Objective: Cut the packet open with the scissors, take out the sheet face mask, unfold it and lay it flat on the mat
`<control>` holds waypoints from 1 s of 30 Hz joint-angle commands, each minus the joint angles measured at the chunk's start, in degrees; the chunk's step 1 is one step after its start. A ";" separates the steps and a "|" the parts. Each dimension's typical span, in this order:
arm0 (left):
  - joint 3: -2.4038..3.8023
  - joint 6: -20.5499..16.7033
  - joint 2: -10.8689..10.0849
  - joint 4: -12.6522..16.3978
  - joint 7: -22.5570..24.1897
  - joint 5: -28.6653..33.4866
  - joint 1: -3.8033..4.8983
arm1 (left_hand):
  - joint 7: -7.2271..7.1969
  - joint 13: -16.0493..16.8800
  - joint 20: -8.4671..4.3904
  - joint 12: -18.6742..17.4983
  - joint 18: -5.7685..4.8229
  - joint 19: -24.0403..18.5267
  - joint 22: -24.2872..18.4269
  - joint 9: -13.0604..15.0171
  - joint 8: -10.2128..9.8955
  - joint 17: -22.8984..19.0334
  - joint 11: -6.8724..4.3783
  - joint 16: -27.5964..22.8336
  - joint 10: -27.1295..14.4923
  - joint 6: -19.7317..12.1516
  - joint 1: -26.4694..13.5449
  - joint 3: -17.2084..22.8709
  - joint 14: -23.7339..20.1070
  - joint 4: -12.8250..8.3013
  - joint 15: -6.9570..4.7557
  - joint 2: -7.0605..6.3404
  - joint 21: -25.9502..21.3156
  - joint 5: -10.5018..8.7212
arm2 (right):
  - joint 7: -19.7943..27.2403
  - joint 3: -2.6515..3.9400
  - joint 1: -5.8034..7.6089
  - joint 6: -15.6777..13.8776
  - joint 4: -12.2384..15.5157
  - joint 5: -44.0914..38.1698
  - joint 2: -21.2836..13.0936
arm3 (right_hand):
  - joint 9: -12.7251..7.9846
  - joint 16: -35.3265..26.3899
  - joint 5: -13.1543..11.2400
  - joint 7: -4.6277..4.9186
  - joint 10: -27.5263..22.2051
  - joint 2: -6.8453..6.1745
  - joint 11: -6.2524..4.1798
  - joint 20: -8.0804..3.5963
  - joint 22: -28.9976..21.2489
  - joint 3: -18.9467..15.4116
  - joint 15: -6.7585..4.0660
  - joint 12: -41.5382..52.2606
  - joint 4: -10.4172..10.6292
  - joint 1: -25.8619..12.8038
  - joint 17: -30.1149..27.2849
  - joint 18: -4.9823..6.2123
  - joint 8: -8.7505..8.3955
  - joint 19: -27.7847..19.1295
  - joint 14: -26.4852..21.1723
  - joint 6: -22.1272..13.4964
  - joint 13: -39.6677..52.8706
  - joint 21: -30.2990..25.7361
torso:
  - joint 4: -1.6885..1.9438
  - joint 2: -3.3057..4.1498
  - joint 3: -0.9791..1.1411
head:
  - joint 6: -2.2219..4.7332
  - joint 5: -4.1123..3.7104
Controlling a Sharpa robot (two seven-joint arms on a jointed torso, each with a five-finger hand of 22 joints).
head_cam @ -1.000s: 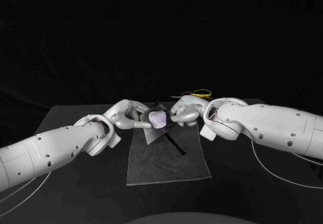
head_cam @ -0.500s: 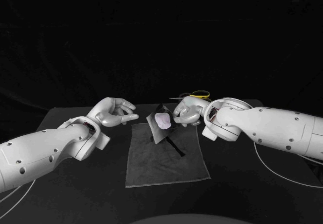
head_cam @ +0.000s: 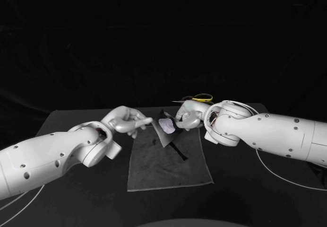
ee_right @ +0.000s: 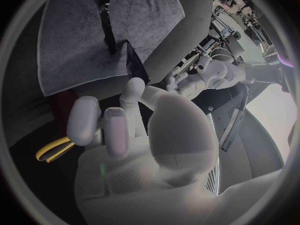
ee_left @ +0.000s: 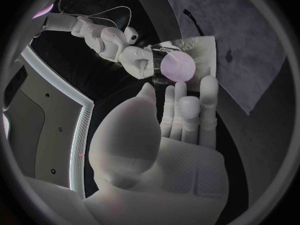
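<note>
No text, brand or number can be read, not even on the packet (head_cam: 166, 126)

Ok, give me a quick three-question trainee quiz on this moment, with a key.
1. True or false: the packet lies flat on the mat.
2. The scissors are: A) on the mat; B) off the mat, beyond the right hand; C) in the right hand.
3. Which hand holds nothing?
Key: 1 false: the right hand holds it up over the mat, with a round pink patch showing at it. 2 B. 3 the left hand, its fingers partly curled.
</note>
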 commanded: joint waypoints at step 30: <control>-0.35 -1.14 9.58 -4.44 -21.35 3.43 0.23 | -2.06 3.52 -1.62 4.26 -2.42 9.37 11.83 2.60 4.40 21.33 -2.34 5.96 7.33 2.86 -21.16 -5.37 10.20 0.37 -1.86 -7.68 7.65 0.23 | -3.50 -0.30 -0.25 0.34 -0.43 -2.04 5.44 | 1.81 1.28 3.74 -0.17 1.47 -0.50 0.01 -0.03 0.84 4.56 -0.34 0.77 -3.50 -0.66 2.03 -0.65 2.72 0.24 3.36 0.10 1.32 0.40 | -0.04 -0.17 0.08 | -0.24 0.84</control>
